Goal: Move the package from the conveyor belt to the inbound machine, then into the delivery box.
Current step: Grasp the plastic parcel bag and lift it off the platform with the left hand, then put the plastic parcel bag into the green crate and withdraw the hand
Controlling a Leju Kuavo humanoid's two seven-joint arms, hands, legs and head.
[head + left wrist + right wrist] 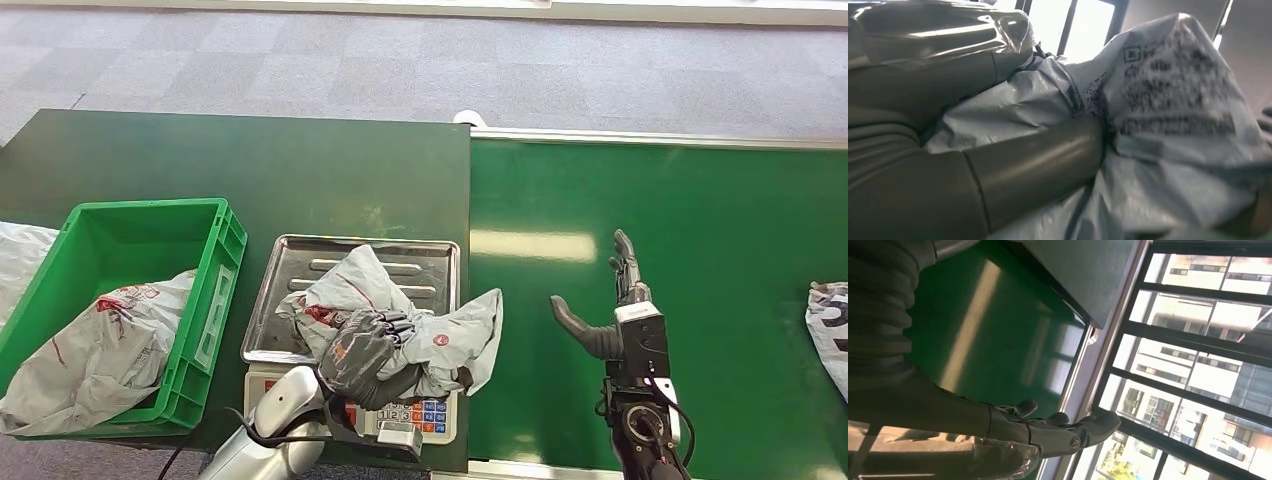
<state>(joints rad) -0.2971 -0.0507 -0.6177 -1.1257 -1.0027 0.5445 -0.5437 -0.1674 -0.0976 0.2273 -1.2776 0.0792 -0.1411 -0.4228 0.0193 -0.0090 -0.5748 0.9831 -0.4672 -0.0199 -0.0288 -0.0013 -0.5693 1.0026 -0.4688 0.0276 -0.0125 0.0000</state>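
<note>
A crumpled grey package (pixel 445 338) with red marks lies on the steel tray (pixel 300 262) of the inbound machine, a scale with a keypad (pixel 415 412). My left hand (pixel 362 355) rests on top of it with fingers curled over the plastic. The left wrist view shows my thumb (pixel 1033 165) pressed into the package (pixel 1173 100), whose printed label faces the camera. My right hand (pixel 615 315) hovers open over the green conveyor belt (pixel 700 200), fingers apart and holding nothing. The right wrist view shows the right hand (pixel 1048 432) above the belt (pixel 998 340).
A green delivery box (pixel 218 285) stands left of the scale with a grey package (pixel 95 350) inside. Another package (pixel 830 325) lies at the belt's right edge. A white bag (pixel 20 255) shows at the far left. The dark table (pixel 250 160) extends behind the scale.
</note>
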